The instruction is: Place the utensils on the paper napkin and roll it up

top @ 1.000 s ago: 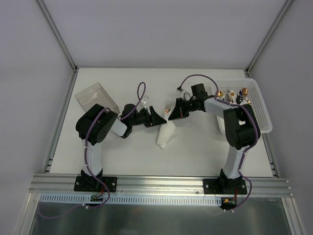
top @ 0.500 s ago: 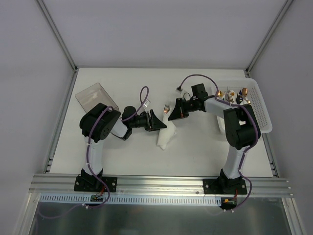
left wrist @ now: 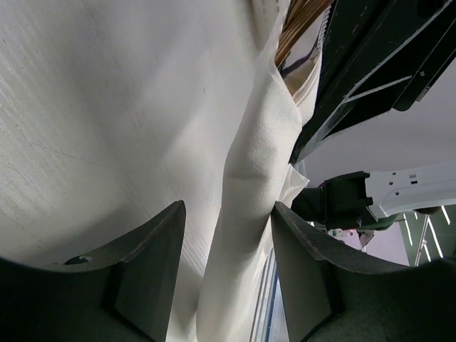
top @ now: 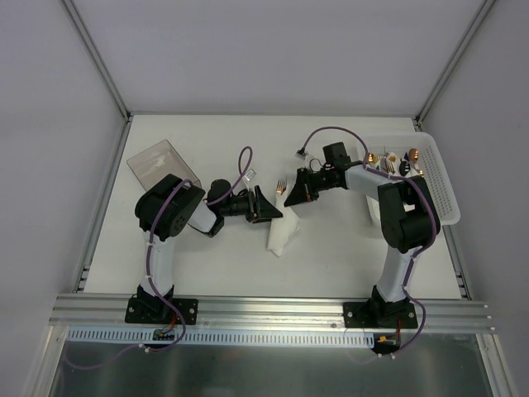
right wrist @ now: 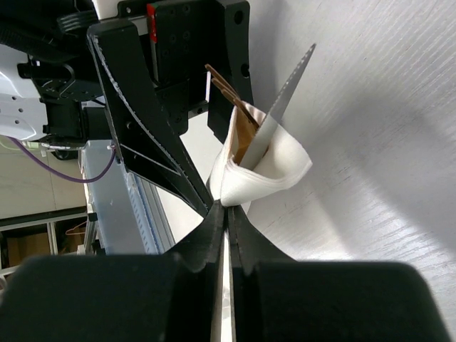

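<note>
The paper napkin (top: 280,234) lies mid-table, folded into a loose roll round the utensils. Fork tines (top: 283,184) stick out of its far end. In the right wrist view the napkin (right wrist: 274,167) wraps copper fork tines and a serrated blade (right wrist: 288,85). My right gripper (top: 295,193) (right wrist: 228,208) is shut, pinching the napkin's edge at that end. My left gripper (top: 269,207) is open. In the left wrist view its fingers (left wrist: 146,249) straddle the napkin roll (left wrist: 249,185) without closing on it, with the copper utensil ends (left wrist: 299,25) beyond.
A white perforated basket (top: 442,194) with more cutlery stands at the right edge. A clear plastic box (top: 161,164) lies at the back left. The two grippers sit close together over the napkin, the left gripper's black fingers (right wrist: 135,100) filling the right wrist view.
My left gripper has moved a little toward the front, onto the napkin. The napkin's near end has shifted slightly toward the front. The right gripper has stayed put.
</note>
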### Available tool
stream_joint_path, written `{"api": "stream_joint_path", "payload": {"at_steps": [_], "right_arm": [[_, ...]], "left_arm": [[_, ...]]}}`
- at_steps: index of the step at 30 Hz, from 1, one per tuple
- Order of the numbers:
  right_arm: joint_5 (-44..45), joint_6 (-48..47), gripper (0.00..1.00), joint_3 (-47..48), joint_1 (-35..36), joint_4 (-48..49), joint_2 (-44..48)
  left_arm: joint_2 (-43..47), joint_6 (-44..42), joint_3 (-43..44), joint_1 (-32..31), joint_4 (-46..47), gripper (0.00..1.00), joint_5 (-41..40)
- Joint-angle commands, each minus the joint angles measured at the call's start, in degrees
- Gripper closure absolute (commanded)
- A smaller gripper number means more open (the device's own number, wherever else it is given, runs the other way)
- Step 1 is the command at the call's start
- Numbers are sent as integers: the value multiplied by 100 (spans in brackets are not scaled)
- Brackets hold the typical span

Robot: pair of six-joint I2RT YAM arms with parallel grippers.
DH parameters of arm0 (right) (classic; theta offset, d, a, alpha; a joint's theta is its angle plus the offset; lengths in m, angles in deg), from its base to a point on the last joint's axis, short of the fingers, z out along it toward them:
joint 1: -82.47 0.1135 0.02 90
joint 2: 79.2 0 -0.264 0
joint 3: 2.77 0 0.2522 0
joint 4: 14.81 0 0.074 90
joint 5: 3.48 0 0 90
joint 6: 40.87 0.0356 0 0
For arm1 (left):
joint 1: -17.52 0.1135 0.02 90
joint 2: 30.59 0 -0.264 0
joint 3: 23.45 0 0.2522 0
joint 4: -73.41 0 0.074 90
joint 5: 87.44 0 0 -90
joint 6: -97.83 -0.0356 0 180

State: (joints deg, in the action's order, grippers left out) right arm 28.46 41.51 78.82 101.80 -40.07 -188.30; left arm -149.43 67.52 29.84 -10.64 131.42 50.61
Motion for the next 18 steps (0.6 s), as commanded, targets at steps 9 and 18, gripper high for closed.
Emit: {"api": "stream_joint_path", "payload": {"at_steps": [9, 18], "right_arm": [[-574, -310, 100, 230, 167, -326, 346], [-689, -390, 100, 283, 229, -466, 240]], "left_arm": [[353, 44, 160, -66, 2456, 48, 134], [476, 26, 204, -181, 2456, 50, 257]]}}
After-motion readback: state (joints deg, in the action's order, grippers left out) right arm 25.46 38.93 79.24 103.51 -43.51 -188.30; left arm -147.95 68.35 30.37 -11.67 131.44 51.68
